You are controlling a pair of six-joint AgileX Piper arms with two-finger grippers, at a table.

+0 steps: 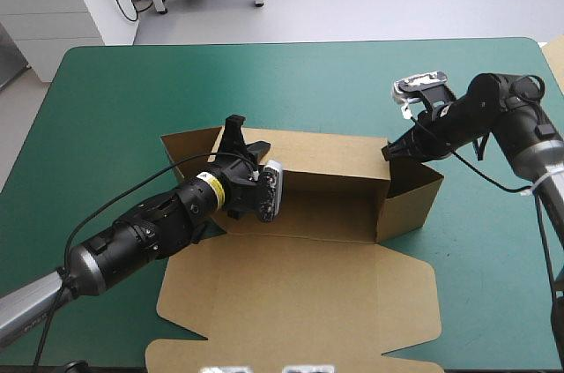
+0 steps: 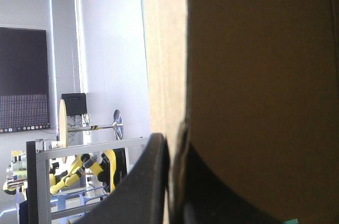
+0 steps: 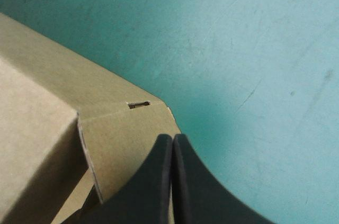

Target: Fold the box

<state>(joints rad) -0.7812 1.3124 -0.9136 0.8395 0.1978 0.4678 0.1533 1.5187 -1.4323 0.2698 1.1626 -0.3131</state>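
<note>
The brown box (image 1: 326,160) lies mid-table with its back wall and right side wall raised and its lid (image 1: 300,289) flat toward the front. My left gripper (image 1: 235,126) is at the left end of the back wall. In the left wrist view its fingers (image 2: 172,131) are all but shut, with the box's (image 2: 254,75) edge between them. My right gripper (image 1: 388,152) is at the back right corner. In the right wrist view it (image 3: 172,136) is shut, its tips meeting over a box flap (image 3: 122,128) just short of a small slot (image 3: 139,105).
The teal-green cover (image 1: 282,82) runs from the box to the table's far edge. A pale sheet edge (image 1: 555,60) shows at the table's far right. A white cabinet (image 1: 53,3) stands beyond the far left corner.
</note>
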